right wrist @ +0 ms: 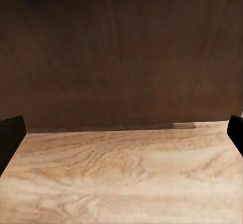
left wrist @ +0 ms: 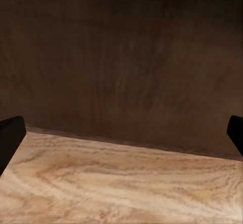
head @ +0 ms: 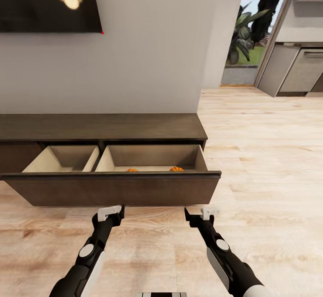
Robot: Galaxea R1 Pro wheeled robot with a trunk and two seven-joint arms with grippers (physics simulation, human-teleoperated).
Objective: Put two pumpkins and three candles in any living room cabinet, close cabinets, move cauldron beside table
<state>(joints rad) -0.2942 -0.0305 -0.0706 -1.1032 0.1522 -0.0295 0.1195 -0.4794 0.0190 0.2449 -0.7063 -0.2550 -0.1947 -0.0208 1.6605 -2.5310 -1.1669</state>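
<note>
Only the tops of two pumpkins [head: 132, 170] [head: 176, 169] clear the cabinet [head: 112, 189] drawer front; both hands [head: 110, 214] [head: 201, 215] gape empty.

We're in a home living room: wall TV [head: 49, 2], low wood cabinet [head: 103, 127], plank floor [head: 269, 153], kitchen units [head: 296, 68] beyond.

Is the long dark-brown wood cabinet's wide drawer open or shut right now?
Open: the dark-brown drawer front stands pulled out, pale beige interior exposed, two orange pumpkins peeking above its edge.
</note>
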